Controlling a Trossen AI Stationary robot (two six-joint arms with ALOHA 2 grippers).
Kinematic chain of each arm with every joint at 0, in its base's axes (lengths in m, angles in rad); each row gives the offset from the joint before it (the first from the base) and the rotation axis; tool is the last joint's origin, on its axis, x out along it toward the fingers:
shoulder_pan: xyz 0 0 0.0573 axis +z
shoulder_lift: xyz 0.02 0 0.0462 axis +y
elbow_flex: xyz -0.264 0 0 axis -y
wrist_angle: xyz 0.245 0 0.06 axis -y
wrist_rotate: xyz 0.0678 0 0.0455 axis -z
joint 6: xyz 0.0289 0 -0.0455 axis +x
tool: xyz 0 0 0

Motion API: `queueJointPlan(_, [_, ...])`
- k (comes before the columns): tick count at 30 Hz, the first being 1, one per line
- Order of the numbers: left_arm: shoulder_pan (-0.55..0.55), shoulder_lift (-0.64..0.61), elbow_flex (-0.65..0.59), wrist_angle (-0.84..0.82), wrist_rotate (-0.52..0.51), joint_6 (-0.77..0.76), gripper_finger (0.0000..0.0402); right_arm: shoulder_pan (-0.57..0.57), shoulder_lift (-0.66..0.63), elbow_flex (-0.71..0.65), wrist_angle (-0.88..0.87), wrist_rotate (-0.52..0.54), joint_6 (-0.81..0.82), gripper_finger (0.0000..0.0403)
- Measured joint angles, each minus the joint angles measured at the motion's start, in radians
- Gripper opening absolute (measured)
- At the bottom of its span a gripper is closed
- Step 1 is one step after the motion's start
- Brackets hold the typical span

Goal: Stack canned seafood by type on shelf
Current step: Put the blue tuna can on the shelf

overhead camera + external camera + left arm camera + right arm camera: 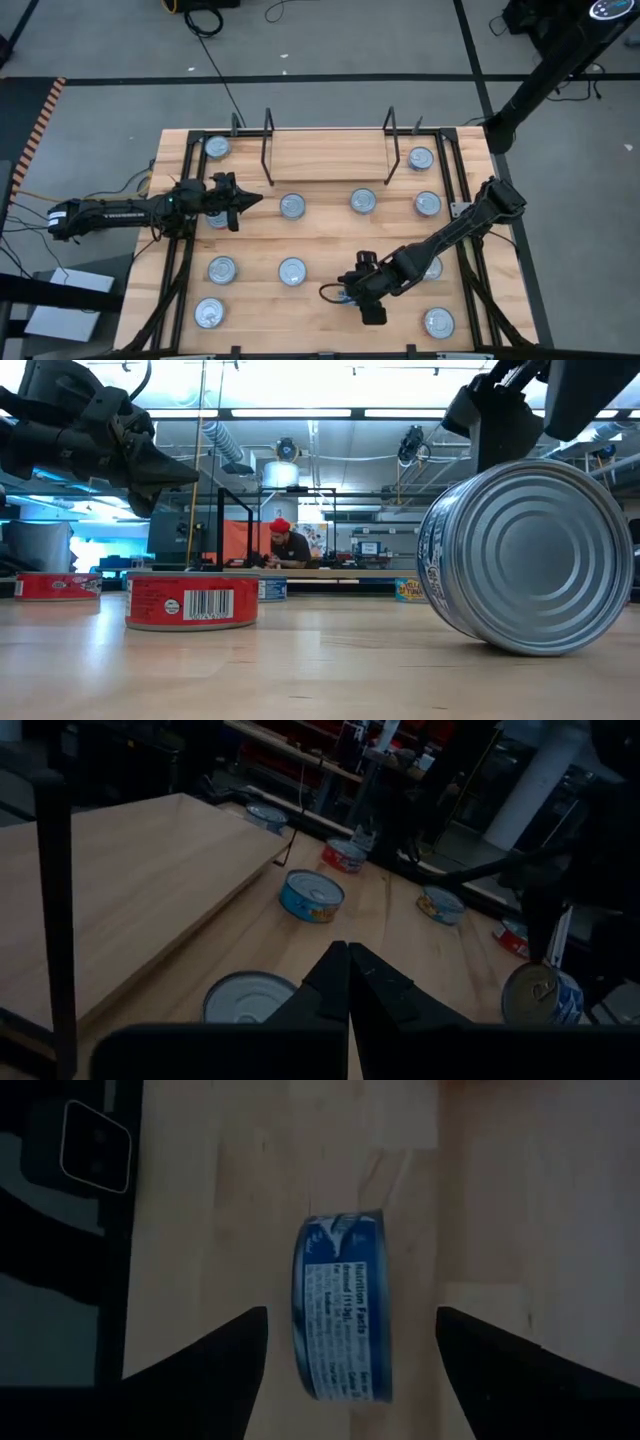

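Note:
A blue-labelled can (340, 1312) stands on its curved side wall on the wooden table near the front middle, its silver end (535, 555) facing the low camera. My right gripper (345, 1330) hovers above it, pointing steeply down and open, one finger on each side of the can with a gap to each. Several other flat cans lie scattered on the table, among them a red one (192, 600). The shelf (328, 155), a board between two black wire uprights, holds no can. My left gripper (248, 200) waits shut at the left, above the table.
Cans lie flat near my right arm (432, 268) and at the front right corner (438, 322); one (218, 218) sits under my left gripper. Black frame rails (455, 170) run along the table's sides. A person (287, 547) sits in the room beyond.

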Motion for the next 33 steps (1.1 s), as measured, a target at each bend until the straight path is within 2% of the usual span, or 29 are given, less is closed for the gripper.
queueJointPlan(6, [0.0, 0.014, 0.0, -0.004, 0.0, 0.002, 0.0006, 0.008, 0.025, 0.001, 0.004, 0.003, 0.016, 0.0295])
queueJointPlan(12, [0.0, 0.019, 0.0, -0.003, 0.0, 0.003, 0.0006, 0.012, 0.048, 0.001, 0.011, 0.029, 0.015, 0.0276])
queueJointPlan(28, [0.0, 0.021, 0.0, -0.009, 0.0, 0.002, 0.0006, 0.012, 0.049, 0.001, 0.007, 0.012, 0.014, 0.0162])
queueJointPlan(33, [0.0, 0.021, 0.0, -0.009, 0.0, 0.004, 0.0006, 0.01, 0.049, 0.047, -0.069, -0.005, 0.014, 0.0154])
